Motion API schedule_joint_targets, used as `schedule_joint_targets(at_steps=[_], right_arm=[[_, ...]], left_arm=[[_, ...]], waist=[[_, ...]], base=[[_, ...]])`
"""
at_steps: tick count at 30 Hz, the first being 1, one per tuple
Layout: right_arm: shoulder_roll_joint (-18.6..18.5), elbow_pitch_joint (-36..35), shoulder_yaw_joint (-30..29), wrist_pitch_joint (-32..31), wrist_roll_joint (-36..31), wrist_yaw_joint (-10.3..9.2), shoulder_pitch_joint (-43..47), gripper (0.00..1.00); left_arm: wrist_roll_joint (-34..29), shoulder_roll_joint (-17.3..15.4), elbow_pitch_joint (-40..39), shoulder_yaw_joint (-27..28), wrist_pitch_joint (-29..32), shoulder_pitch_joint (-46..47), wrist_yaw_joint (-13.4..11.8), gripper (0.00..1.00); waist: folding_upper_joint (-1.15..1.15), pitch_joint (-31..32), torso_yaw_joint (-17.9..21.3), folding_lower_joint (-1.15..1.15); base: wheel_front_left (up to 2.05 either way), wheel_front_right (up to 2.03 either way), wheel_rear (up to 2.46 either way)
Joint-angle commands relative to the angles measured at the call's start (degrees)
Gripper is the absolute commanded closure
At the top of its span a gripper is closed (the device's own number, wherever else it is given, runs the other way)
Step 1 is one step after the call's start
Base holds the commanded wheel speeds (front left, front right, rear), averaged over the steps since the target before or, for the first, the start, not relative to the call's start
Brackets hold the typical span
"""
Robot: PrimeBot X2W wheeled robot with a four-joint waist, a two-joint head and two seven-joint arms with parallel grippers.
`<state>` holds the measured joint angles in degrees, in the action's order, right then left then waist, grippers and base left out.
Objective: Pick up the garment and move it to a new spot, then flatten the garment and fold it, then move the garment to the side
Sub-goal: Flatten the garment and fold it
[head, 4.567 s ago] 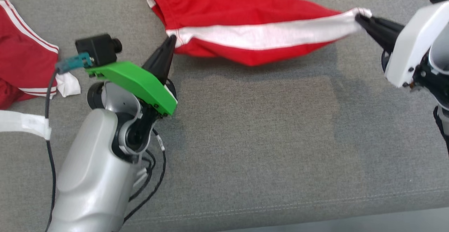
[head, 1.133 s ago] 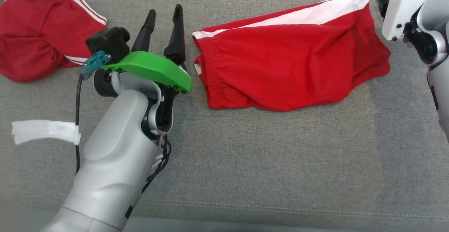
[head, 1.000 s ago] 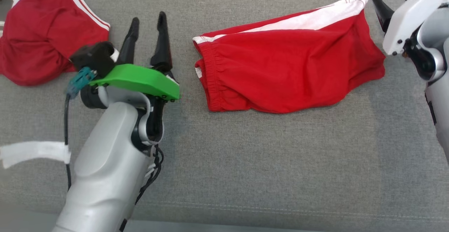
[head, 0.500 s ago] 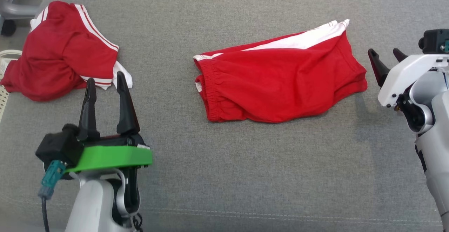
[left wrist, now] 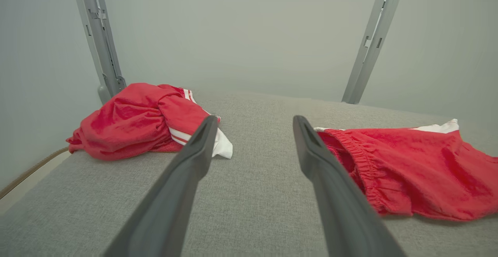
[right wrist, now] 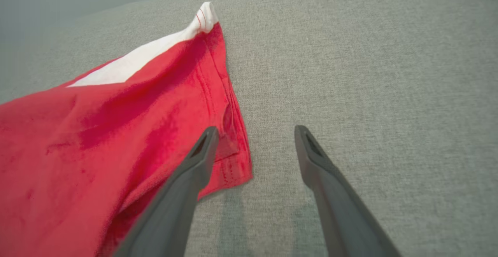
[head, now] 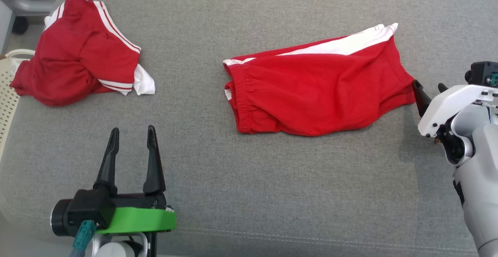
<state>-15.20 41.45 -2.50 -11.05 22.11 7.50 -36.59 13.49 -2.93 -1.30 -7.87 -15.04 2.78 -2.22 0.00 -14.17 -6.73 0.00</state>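
Red shorts [head: 315, 90] lie folded on the cushion; both grippers open, empty.
Grey cushion [head: 272, 191] spans view; shorts at 1 o'clock; crumpled red garment [head: 78, 66] at 10; left gripper [head: 132, 128] at 7, well apart; right gripper [head: 428, 84] at 3, just beside the hem.

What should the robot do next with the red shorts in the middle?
Probably nudge the right gripper onto the leg hem of the shorts and close. It is open, that hem lies just beside it, and the shorts look folded, ready to be moved aside.
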Motion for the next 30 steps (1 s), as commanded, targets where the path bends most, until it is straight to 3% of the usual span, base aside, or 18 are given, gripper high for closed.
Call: schedule_joint_targets(at_steps=[1, 16, 17, 18, 19, 21, 30], right_arm=[[0.31, 1.39, -0.56, 0.59, -0.53, -0.02, -0.34, 0.00], [2.15, 8.20, 0.56, 1.44, 0.47, -0.01, -2.32, 0.00], [2.19, 8.65, 0.77, 1.09, 0.79, -0.01, -2.27, 0.12], [2.18, 8.95, 1.02, 0.92, 0.95, -0.01, -2.15, 0.31], [2.13, 9.22, 1.14, 0.77, 1.23, -0.01, -2.08, 0.62], [2.05, 9.70, 1.63, 0.48, 1.55, -0.01, -1.85, 1.00], [1.24, 9.90, 3.17, 0.20, 4.02, -0.06, 0.64, 1.00]], left_arm=[[-1.39, -0.03, 0.18, -0.03, -0.16, -1.06, 0.36, 0.00], [-4.43, -0.02, 2.13, -0.10, -0.17, -2.33, 0.42, 0.00], [-4.51, -0.01, 2.19, -0.11, -0.16, -2.46, 0.43, 0.00], [-4.46, -0.02, 2.26, -0.14, -0.17, -2.58, 0.43, 0.00], [-4.44, -0.02, 2.38, -0.23, -0.17, -2.67, 0.44, 0.00], [-4.28, -0.01, 2.66, -0.43, -0.17, -2.79, 0.53, 0.00], [-4.05, -0.02, 4.40, -0.94, -0.17, -2.73, 0.61, 0.00]], waist=[[0.00, -0.81, -0.60, 0.00], [0.00, -2.93, -1.88, 0.00], [0.00, -2.87, -1.92, 0.00], [0.00, -2.80, -1.96, 0.00], [0.00, -2.74, -2.00, 0.00], [0.00, -2.61, -2.04, 0.00], [0.00, -0.84, -1.76, 0.00]], base=[[0.00, 0.00, 0.00], [0.00, 0.00, 0.00], [0.00, 0.00, 0.00], [0.00, 0.00, 0.00], [0.00, 0.00, 0.00], [0.00, 0.00, 0.00], [0.00, 0.00, 0.00]])
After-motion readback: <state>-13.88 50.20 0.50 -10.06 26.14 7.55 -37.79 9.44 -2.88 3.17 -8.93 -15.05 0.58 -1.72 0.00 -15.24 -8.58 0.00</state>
